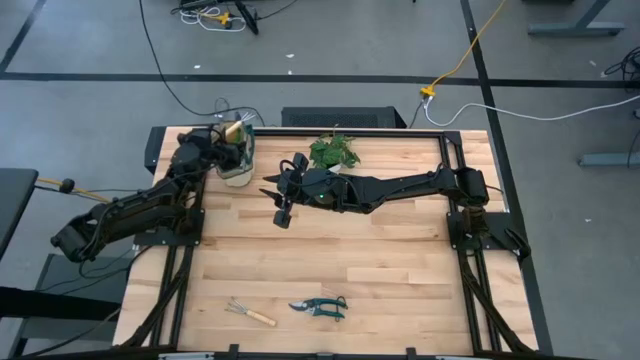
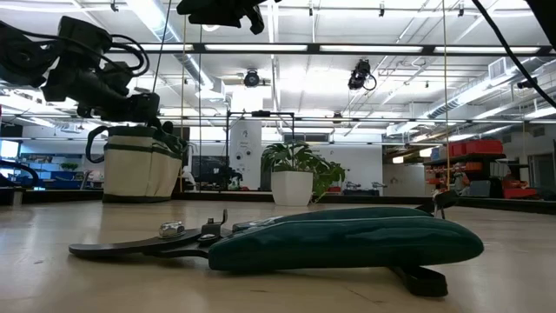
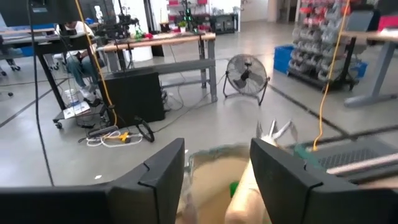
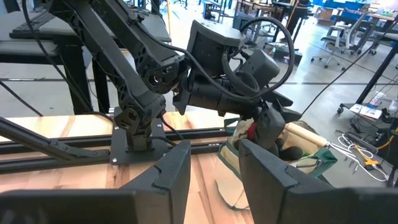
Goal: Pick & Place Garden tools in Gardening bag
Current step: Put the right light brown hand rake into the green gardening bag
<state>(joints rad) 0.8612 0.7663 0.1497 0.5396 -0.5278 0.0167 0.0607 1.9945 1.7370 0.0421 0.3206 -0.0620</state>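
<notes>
The beige gardening bag [image 1: 238,168] stands on the table's far left, beside a potted plant [image 1: 335,151]. My left gripper [image 3: 217,147] hovers open just over the bag's mouth [image 3: 208,158]. A beige rounded thing [image 3: 244,198] and something green [image 3: 234,187] show down in the bag between its fingers, and metal prongs [image 3: 277,131] stick up past them. My right gripper [image 1: 282,210] hangs open and empty above the table's middle, pointing at the bag [image 4: 306,148]. The teal-handled pruning shears [image 1: 320,306] and a wooden-handled hand rake [image 1: 248,313] lie flat near the front edge. My left gripper has its fingers [image 3: 273,180] standing on either side of the beige thing [image 3: 244,198] in the bag's mouth. Whether a finger touches it, I cannot tell. My right gripper touches nothing.
Bare wood lies between the bag and the two tools at the front. The plant's white pot [image 2: 292,187] stands right of the bag. The shears [image 2: 347,243] fill the foreground of the low view. Black frame rails run along both table sides.
</notes>
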